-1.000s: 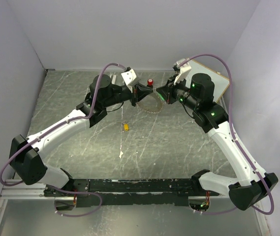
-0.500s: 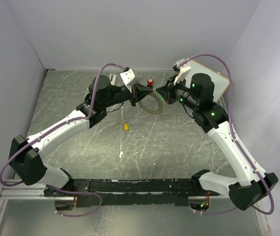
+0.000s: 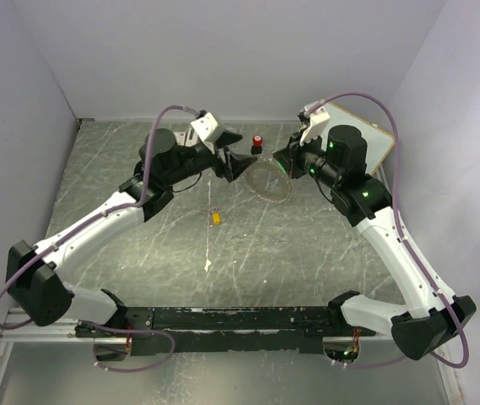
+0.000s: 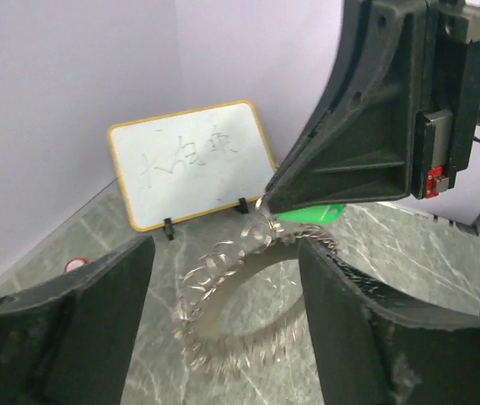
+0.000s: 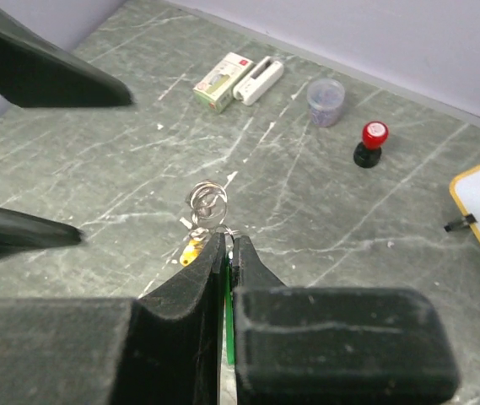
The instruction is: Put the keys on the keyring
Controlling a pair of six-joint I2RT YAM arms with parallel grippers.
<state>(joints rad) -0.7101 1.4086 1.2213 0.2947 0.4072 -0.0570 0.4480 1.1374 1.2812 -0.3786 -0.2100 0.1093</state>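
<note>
The keyring [image 3: 270,180], a silvery toothed ring, hangs above the table from the tip of my right gripper [image 3: 283,164]. That gripper [image 5: 229,240] is shut on the green key [image 4: 311,216], whose head shows between its jaws. My left gripper [image 3: 244,164] stands open just left of the ring. In the left wrist view the keyring [image 4: 240,312] hangs between and beyond the left fingers [image 4: 62,337] without touching them. The yellow-orange key [image 3: 215,218] lies on the table below, also seen as the yellow key [image 5: 191,250] in the right wrist view.
A red-capped black knob [image 3: 258,141] stands behind the grippers. A small whiteboard [image 3: 374,143] leans at the back right. A grey cup [image 5: 326,101] and two small white boxes [image 5: 223,80] lie near the back wall.
My left gripper has opened, let go of the keyring and drawn back to the left. The ring now hangs from the right gripper alone, swung lower and to the right.
</note>
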